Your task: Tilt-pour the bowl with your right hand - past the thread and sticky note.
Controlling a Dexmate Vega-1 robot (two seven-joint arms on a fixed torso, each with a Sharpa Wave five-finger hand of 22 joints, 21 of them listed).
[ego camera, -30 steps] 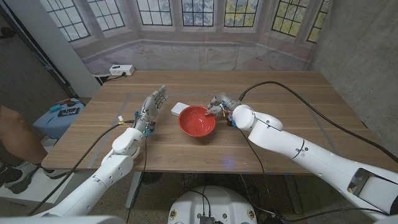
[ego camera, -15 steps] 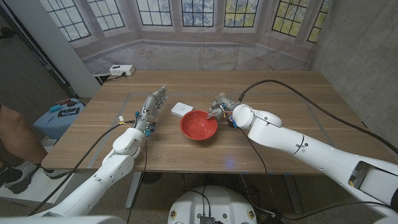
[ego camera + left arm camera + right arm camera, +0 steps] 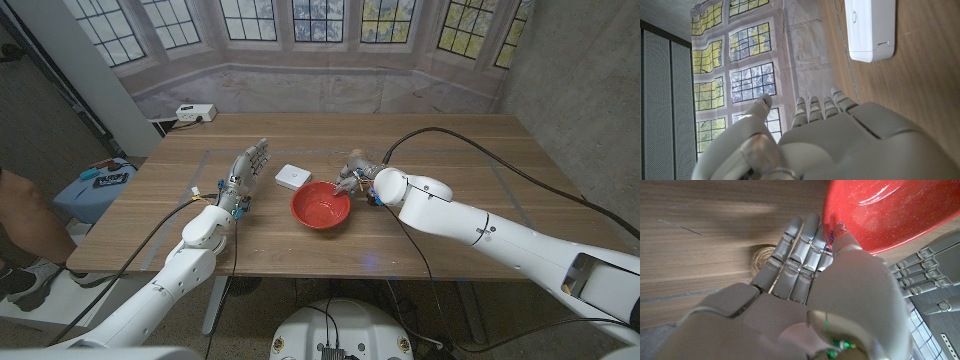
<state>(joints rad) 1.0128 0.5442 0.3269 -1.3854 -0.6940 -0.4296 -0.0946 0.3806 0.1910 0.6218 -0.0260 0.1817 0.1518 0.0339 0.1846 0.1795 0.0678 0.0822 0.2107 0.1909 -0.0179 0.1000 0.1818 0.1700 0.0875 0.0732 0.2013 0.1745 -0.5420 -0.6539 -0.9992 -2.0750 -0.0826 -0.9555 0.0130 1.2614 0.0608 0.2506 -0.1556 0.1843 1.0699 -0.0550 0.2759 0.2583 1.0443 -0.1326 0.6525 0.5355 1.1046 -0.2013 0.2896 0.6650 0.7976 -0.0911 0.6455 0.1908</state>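
The red bowl sits near the table's middle, and my right hand pinches its far right rim. In the right wrist view the thumb lies over the red bowl's rim with the fingers beneath it. A spool of tan thread stands just beyond those fingers. The white sticky note pad lies left of the bowl's far side. My left hand stands upright left of the pad, fingers apart, holding nothing.
A white power strip lies at the table's far left corner, and a white device lies on the wood ahead of my left hand. A blue box and a person's leg are left of the table.
The bowl has shifted slightly toward the near right and sits flatter than a second ago, uncovering more of the sticky note. My left hand has not moved.
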